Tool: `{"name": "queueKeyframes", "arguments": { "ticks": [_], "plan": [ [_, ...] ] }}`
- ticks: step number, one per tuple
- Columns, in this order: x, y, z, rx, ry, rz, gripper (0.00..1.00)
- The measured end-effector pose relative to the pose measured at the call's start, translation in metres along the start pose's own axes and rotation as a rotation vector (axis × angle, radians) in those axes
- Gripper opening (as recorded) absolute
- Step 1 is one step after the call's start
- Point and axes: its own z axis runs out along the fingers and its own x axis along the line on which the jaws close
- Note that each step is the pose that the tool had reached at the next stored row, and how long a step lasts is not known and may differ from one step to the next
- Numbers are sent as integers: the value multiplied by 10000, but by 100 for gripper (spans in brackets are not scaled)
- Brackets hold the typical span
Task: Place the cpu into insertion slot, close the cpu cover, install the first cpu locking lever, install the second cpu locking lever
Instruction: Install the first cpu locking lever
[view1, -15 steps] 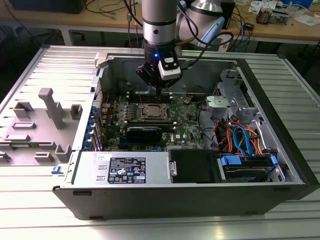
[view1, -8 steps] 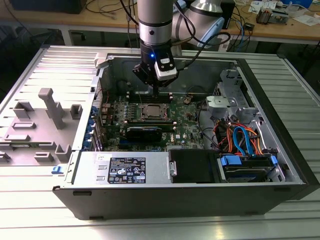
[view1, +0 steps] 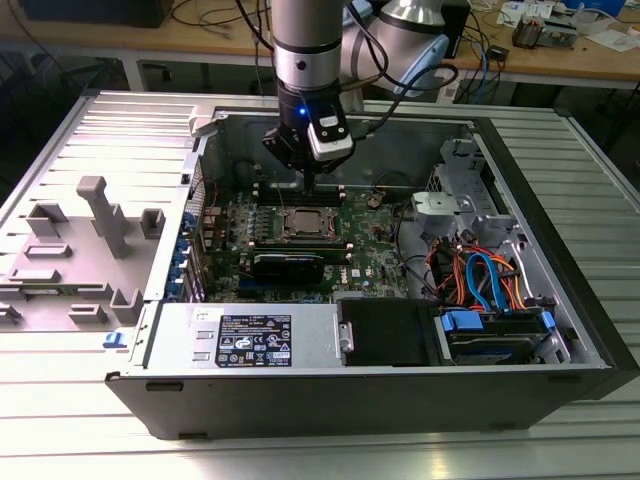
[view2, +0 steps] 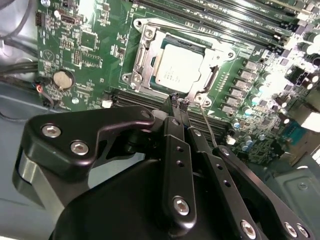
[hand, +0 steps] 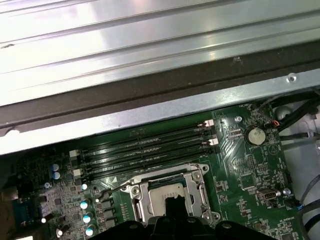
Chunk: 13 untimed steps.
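**Positioning low and narrow**

The black gripper (view2: 179, 101) of the arm is held low inside the open black computer case (view1: 350, 405), which is carried by the ribbed metal desk (view1: 400, 455). Its fingers (view2: 173, 135) are drawn nearly together, and nothing is seen between them. This narrow stance is judged to suit thin wire parts rather than the chip.

The tips are placed just beside one edge of the insertion slot (view2: 136, 77), the square socket with a silvery rim. It is set among long black memory slots (view2: 225, 15) on the green motherboard (view2: 90, 45).

The cpu (view2: 178, 67), a small flat square chip with a dull silver-grey top, is seen lying flat in that socket, so the placing is judged done. The cpu cover (view2: 192, 90), a thin silver frame plate with a square window, appears to be laid down around the chip, which would keep it seated.

A thin wire locking lever (view2: 209, 127) runs out from the socket corner close beside the fingertips. Whether it is latched cannot be told.
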Motion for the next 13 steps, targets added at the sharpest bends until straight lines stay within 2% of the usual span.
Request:
{"name": "queueKeyframes", "arguments": {
  "ticks": [7,8,10,13],
  "plan": [
    [3,-1,3,-91,68,-1716,11],
    [3,-1,3,-111,83,-2089,11],
    [10,-2,3,-127,96,-2402,11],
    [13,-3,3,-129,98,-2437,11]
  ]
}}
